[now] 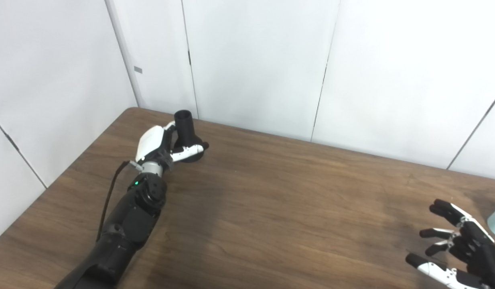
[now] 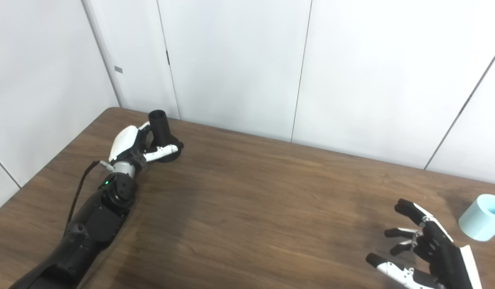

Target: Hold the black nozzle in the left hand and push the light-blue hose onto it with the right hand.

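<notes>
The black nozzle (image 1: 186, 130) stands on its flared base at the table's far left, its open tube end pointing up. My left hand (image 1: 157, 146) is wrapped around it: the thumb lies across the front of the base, and the fingers are hidden behind the tube. The light-blue hose (image 2: 482, 222), a short wide tube, stands upright near the right edge of the table. My right hand (image 2: 426, 249) hovers open at the lower right, fingers spread, a little left of the hose and not touching it.
The brown wooden table (image 1: 271, 208) runs up to white wall panels (image 1: 255, 60) at the back and left. Its left edge is close to my left forearm (image 1: 127, 224). A wide stretch of tabletop separates the two hands.
</notes>
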You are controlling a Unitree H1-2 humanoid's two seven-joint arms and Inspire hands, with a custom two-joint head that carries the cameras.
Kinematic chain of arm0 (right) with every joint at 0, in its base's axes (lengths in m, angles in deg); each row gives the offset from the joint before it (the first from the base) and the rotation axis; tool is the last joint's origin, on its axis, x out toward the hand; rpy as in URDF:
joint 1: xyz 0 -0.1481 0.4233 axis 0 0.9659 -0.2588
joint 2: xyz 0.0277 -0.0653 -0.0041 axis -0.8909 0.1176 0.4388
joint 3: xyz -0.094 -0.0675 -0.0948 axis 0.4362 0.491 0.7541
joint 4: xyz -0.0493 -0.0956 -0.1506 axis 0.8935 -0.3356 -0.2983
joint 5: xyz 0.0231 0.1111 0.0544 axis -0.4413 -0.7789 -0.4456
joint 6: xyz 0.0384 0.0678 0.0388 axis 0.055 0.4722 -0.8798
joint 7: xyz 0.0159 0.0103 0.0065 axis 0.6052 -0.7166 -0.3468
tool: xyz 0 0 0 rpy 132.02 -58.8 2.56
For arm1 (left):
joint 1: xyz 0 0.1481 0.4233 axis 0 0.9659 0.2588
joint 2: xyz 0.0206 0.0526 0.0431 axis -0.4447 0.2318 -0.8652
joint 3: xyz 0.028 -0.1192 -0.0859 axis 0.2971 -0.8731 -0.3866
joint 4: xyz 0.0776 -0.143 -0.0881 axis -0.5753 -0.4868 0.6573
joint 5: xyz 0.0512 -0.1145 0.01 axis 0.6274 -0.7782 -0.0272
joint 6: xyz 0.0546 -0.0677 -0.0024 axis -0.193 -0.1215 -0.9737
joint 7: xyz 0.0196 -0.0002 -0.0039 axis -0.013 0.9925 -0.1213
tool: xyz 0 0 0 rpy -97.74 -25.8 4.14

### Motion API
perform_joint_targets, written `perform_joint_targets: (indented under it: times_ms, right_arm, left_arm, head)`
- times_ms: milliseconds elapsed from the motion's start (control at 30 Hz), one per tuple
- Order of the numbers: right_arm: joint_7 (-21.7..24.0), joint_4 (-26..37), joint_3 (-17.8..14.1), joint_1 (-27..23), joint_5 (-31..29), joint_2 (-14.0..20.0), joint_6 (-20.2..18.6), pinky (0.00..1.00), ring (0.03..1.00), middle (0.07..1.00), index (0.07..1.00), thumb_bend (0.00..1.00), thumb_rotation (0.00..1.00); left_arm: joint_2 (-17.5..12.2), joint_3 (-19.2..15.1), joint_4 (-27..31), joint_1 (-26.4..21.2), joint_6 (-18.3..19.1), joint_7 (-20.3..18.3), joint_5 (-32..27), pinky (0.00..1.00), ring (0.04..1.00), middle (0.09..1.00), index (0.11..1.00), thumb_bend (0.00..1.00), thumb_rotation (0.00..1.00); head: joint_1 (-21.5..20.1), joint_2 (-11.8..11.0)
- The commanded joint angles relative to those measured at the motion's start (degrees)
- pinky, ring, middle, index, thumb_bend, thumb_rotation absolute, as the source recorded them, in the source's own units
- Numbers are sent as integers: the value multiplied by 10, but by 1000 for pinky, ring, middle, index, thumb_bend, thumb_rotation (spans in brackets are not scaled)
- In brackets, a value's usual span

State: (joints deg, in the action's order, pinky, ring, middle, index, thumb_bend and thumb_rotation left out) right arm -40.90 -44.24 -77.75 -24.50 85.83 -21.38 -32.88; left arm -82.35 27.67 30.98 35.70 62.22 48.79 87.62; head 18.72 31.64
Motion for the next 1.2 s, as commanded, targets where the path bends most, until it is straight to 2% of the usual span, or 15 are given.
perform_joint_targets:
  times_ms: [0, 167, 300, 367, 400, 433, 467, 500, 567, 633, 1000, 1167]
  right_arm:
    - [-2, 27, -1, -8, 4, 5, 9, 382, 589, 818, 807, 650, 0]
    - [-2, 37, -2, -9, 5, 3, 1, 377, 585, 813, 809, 631, 0]
    - [-1, 49, 0, -10, 8, 2, -14, 370, 576, 811, 817, 623, 0]
    - [0, 53, 0, -10, 7, 2, -19, 372, 576, 820, 823, 614, 0]
    - [0, 55, 0, -10, 7, 2, -22, 372, 577, 821, 824, 613, 0]
    - [0, 57, 1, -11, 9, 2, -24, 372, 578, 819, 823, 612, 0]
    - [0, 59, 1, -11, 10, 2, -26, 372, 577, 817, 821, 613, 0]
    - [-1, 60, 1, -12, 9, 1, -28, 372, 577, 817, 820, 613, 0]
    - [-2, 63, 0, -12, 8, 0, -32, 377, 584, 819, 817, 611, 0]
    - [-2, 67, 0, -12, 5, -1, -36, 380, 589, 823, 819, 606, 0]
    - [0, 69, 3, -16, 6, -1, -35, 379, 564, 813, 833, 581, 0]
    - [-4, 77, 3, -17, 14, -6, -49, 383, 579, 825, 832, 577, 0]
  left_arm:
    - [7, 6, -19, -1, 5, -12, -7, 784, 891, 890, 884, 894, 559]
    - [10, 4, -33, -4, -6, -7, -14, 793, 898, 892, 884, 877, 480]
    - [17, -12, -39, -1, -39, -1, -37, 742, 856, 860, 872, 845, 337]
    - [22, -22, -47, 0, -57, 2, -51, 604, 716, 762, 820, 825, 169]
    - [24, -26, -49, 1, -64, 2, -56, 581, 692, 742, 810, 822, 135]
    - [24, -27, -51, 2, -71, 1, -59, 541, 640, 676, 762, 819, 69]
    - [24, -26, -52, 3, -75, 1, -60, 502, 578, 566, 691, 661, 28]
    - [25, -25, -56, 3, -78, 1, -61, 488, 557, 528, 667, 608, 14]
    - [25, -23, -65, 2, -85, 3, -61, 456, 491, 495, 504, 521, 1]
    - [25, -15, -78, 2, -94, 12, -51, 435, 478, 502, 477, 509, 0]
    - [25, 13, -102, 7, -119, 37, -43, 366, 431, 463, 496, 505, 0]
    - [28, 21, -113, 13, -141, 50, -38, 390, 440, 461, 489, 506, 0]
  head:
    - [0, 1]
    - [-1, 2]
    - [1, 2]
    - [2, 3]
    - [2, 3]
    - [2, 4]
    - [2, 4]
    - [1, 5]
    - [1, 5]
    - [2, 6]
    - [4, 5]
    - [2, 8]
